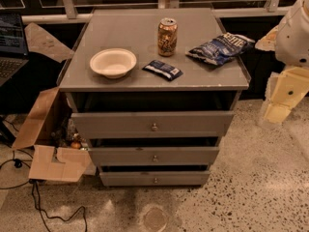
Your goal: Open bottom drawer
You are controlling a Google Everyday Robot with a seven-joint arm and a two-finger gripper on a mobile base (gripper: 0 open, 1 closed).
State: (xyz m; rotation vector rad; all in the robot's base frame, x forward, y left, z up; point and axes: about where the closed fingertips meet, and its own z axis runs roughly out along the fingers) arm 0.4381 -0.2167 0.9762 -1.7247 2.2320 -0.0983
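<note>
Bottom drawer (125,179): lowest of three grey fronts, just above the floor.
Direction: the front faces the camera; its long axis runs left to right.
Knob (155,180): at the centre, and nothing touches it.
Progress: the drawer seems closed, so reaching, grasping and pulling are all left.
Gripper (285,93): at the right edge, well apart from the drawer; it is open and holds nothing.

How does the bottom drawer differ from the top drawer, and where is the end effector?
The bottom drawer has a narrower, shallower front than the top drawer. The bottom drawer lies nearest the floor; the top drawer lies just under the tabletop. Both are grey with one small round knob at the centre. The end effector hangs at the right edge, away from both.
</note>
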